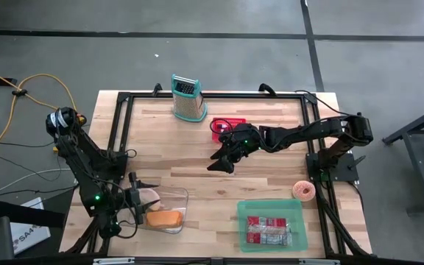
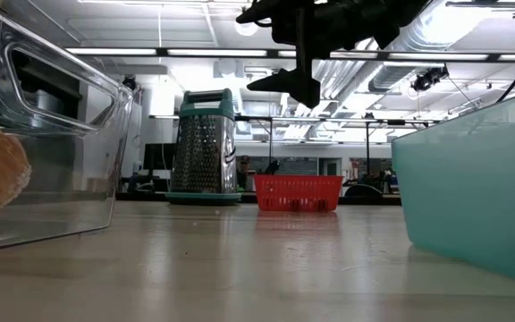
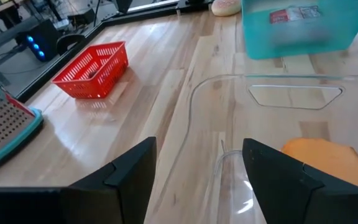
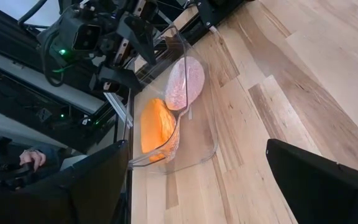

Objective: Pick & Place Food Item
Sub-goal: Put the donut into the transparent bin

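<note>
Wooden table point(image 1: 197, 169) boards, pale and bordered by a black frame, fill the high view. A clear tub point(image 1: 169, 210) sits at the near left edge and holds an orange food item point(image 1: 163, 218) with a pink one point(image 1: 149, 196) beside it. The left gripper point(image 1: 140, 200) sits at that tub's left rim, its jaws spread and holding nothing. The right gripper point(image 1: 223, 160) hangs over the open middle of the table, jaws wide and empty. A teal bin point(image 1: 271, 224) near the front edge carries a red and white packet point(image 1: 268, 230) whose printing is too small to read. A grater point(image 1: 187, 98) stands at the far edge, a red basket point(image 1: 227, 125) just right of it, and a pink round thing point(image 1: 304, 191) lies by the right rail.

Across the low view, bare boards stretch between tub and teal bin, with the grater and basket far back.

From the left wrist, the tub's rim lies between the fingers point(image 3: 284, 180); the orange item is close by, and the packet's lettering is blurred.

From the right wrist, orange and pink items lie touching in the tub, with free table around it.
</note>
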You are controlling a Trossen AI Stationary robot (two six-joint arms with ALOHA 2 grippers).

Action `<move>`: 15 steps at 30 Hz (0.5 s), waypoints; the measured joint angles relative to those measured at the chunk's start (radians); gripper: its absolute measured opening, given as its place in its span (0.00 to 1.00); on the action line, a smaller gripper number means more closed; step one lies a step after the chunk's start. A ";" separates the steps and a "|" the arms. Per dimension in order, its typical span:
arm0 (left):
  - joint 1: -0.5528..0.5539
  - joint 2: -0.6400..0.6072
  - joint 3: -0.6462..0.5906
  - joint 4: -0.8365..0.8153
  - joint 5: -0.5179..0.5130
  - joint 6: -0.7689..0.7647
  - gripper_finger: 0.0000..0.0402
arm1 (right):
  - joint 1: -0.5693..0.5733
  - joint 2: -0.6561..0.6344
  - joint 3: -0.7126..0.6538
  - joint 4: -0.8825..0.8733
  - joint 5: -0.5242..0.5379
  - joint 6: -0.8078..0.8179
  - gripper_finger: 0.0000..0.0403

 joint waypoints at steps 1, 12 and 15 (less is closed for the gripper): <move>0.000 0.000 0.000 0.003 0.000 0.009 0.58 | 0.000 0.000 0.000 0.000 0.000 0.000 0.91; 0.013 -0.059 0.000 0.081 -0.083 0.136 0.58 | 0.000 0.000 0.000 0.000 0.000 0.000 0.91; 0.042 -0.112 0.000 0.139 -0.084 0.232 0.58 | 0.000 0.000 0.000 0.000 0.000 0.000 0.91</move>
